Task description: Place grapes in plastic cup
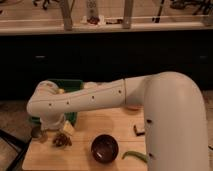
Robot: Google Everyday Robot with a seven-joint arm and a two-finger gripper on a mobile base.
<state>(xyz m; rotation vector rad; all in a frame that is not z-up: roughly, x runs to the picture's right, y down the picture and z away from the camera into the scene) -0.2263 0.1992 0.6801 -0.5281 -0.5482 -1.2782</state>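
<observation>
Gripper (56,131) low at table's left, fingers wide open, holding nothing | grapes (62,140) lie on table (80,159) | cup not seen | placing not done

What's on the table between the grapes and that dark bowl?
Nothing: the camera view shows bare tabletop between the grapes and the dark bowl. The pincer hangs just up-left of the grapes.

No text, label, brand, number or sign can be read anywhere, none on the white arm (100,97), none on the worktop (85,125), claw hidden below the arm's elbow
</observation>
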